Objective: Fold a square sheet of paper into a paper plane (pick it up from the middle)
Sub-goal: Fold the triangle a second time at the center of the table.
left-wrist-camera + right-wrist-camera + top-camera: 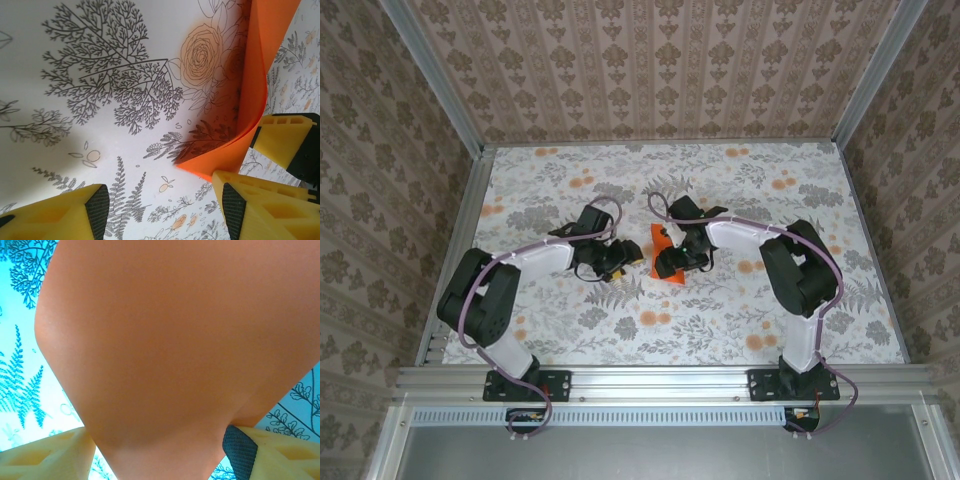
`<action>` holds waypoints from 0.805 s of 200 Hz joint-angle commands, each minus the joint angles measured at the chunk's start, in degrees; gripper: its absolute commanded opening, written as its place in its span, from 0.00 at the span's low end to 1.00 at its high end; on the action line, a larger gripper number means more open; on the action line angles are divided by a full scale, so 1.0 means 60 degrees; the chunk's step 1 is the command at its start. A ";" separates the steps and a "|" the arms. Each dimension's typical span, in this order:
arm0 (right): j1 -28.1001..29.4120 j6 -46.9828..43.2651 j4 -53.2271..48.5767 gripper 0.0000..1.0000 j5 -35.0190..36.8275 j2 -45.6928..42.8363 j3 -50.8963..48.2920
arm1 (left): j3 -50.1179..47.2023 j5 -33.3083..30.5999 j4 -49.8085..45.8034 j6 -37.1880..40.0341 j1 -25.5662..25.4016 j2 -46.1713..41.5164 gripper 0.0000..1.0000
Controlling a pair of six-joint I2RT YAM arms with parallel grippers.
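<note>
Floral-printed table point(740, 330) carries the orange square sheet of paper point(667, 272) at its middle, bowed upward between the fingers of the right end effector point(155, 452), grip impossible to tell, while the released left end effector point(160, 212) hovers beside its corner, probably to crease it.

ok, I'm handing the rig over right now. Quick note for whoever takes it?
Left claw: open, empty, low over the floral table, next to the sheet's lowest corner.
Right claw: jaws apart with the orange sheet of paper bulging between them; can't tell if it is gripped.
Sheet: mid-table between the two claws, curved up off the surface, one corner down.
Done: sheet raised and bent over.
Left: no dart shape yet; the plane's folds remain to be made.
</note>
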 commanded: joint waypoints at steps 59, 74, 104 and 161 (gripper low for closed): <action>-0.0185 0.0286 0.0058 0.71 -0.0638 0.0498 -0.0552 | 0.0377 0.0555 0.0828 -0.0221 -0.0081 0.0336 0.66; -0.0309 0.0293 0.0269 0.71 -0.0980 0.0416 -0.0702 | 0.0438 0.0804 0.1181 -0.0267 -0.0070 0.0506 0.66; -0.0584 0.0166 0.0783 0.70 -0.1847 0.0268 -0.0951 | 0.0662 0.1275 0.2071 -0.0321 -0.0085 0.0902 0.68; -0.0604 -0.0109 0.0683 0.70 -0.1914 0.0326 -0.0902 | 0.1270 0.1677 0.2846 -0.0341 -0.0195 0.1577 0.71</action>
